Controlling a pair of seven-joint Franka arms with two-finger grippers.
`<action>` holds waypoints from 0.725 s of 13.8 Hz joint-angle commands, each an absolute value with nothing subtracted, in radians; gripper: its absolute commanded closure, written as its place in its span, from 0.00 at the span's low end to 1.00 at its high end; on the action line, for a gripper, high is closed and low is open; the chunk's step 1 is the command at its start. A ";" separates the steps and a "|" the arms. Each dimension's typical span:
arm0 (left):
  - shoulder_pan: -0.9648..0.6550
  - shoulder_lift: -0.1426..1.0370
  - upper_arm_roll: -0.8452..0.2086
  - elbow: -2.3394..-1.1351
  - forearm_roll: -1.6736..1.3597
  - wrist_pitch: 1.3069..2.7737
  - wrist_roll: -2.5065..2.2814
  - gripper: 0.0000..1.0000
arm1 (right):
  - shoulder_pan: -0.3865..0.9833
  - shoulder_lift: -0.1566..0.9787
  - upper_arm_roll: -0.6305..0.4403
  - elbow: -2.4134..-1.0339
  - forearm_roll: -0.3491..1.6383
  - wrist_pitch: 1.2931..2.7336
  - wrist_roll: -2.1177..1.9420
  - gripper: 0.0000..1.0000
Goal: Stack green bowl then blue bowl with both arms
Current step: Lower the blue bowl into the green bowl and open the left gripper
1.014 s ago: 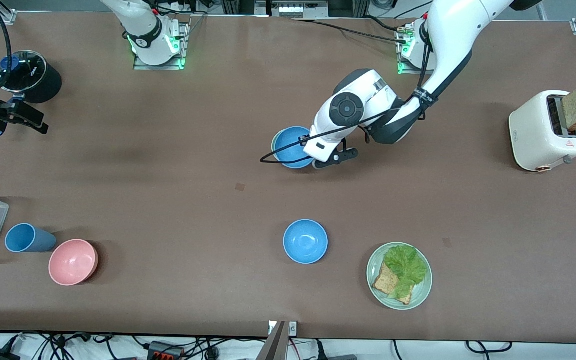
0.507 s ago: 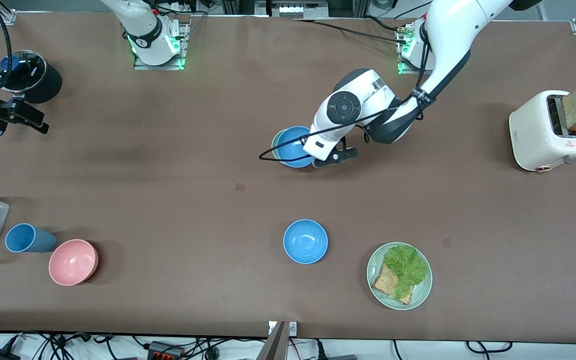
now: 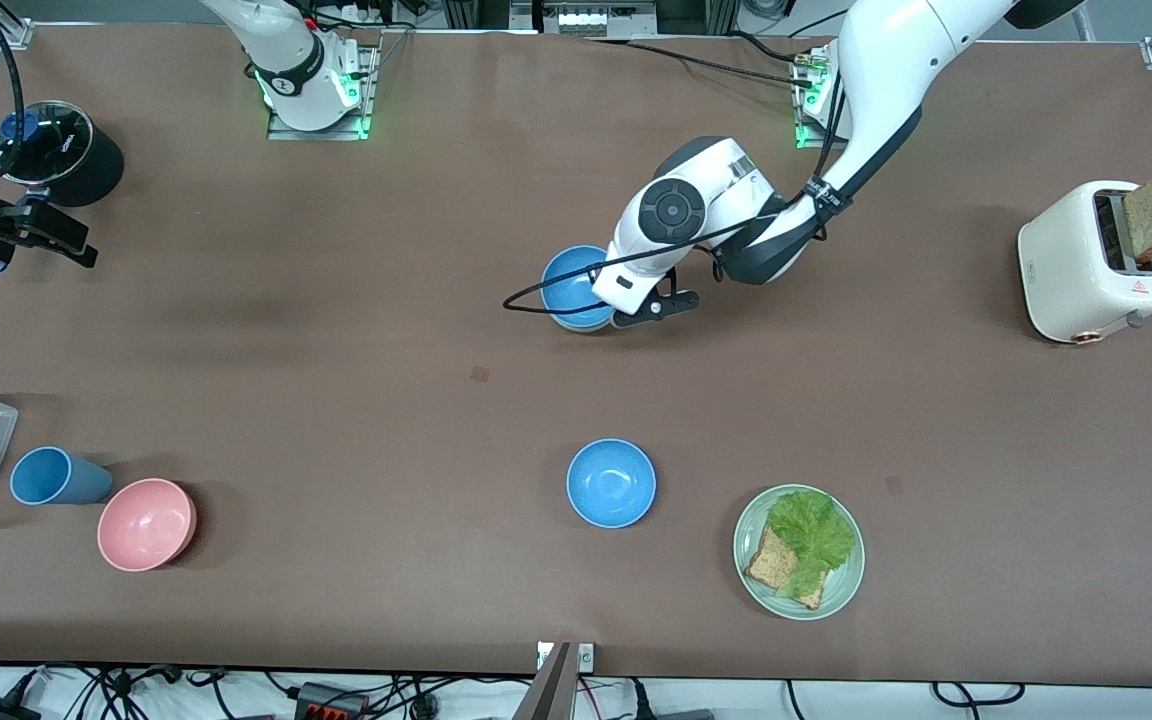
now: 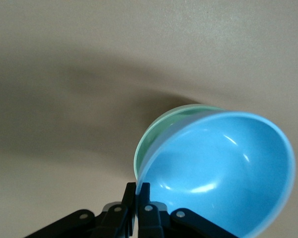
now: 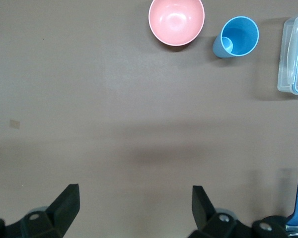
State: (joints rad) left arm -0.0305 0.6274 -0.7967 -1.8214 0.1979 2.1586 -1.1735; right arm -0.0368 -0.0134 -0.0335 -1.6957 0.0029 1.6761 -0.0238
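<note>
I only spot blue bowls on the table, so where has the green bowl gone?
The green bowl sits under the blue bowl that the left gripper holds by the rim, mid-table, farther from the front camera than the other blue bowl.

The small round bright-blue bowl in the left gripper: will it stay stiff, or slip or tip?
The bright-blue bowl probably stays stiff: pinched by the left gripper at the rim, it shows no bending. It is tilted over the pale mint-green bowl, so it may swing. Its glossy surface could slip.
</note>
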 commanded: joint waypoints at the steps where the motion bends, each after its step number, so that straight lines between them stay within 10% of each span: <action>1: -0.037 0.621 -0.787 -1.822 0.224 2.161 -1.189 0.75 | -0.038 -0.026 -0.031 -1.700 -0.009 1.672 -0.028 0.00; 10: 0.070 0.503 -0.836 -1.766 0.224 1.970 -1.170 0.61 | -0.037 -0.028 -0.031 -1.700 -0.011 1.666 -0.038 0.00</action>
